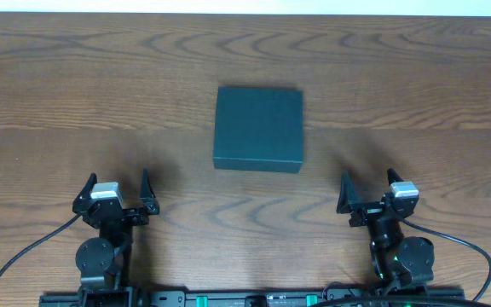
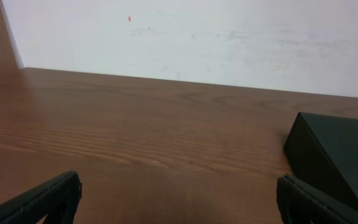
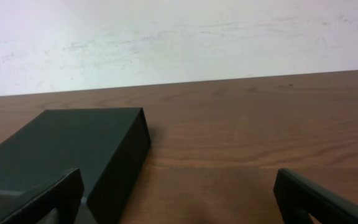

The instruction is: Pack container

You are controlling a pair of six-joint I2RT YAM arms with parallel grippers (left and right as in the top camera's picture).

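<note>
The container (image 1: 258,128) is a dark teal-black square box lying closed on the wooden table at the centre. In the left wrist view its corner (image 2: 337,155) shows at the right edge; in the right wrist view the container (image 3: 73,152) fills the lower left. My left gripper (image 1: 116,192) stands open near the front left, well apart from the box, nothing between its fingers (image 2: 48,199). My right gripper (image 1: 371,189) is open at the front right, also apart from the box and empty, its fingers (image 3: 309,199) wide.
The wooden table (image 1: 399,77) stretches all round the box. A white wall (image 2: 197,37) rises behind the table's far edge. Black cables (image 1: 24,256) trail from both grippers' wrists out and down to the front edge.
</note>
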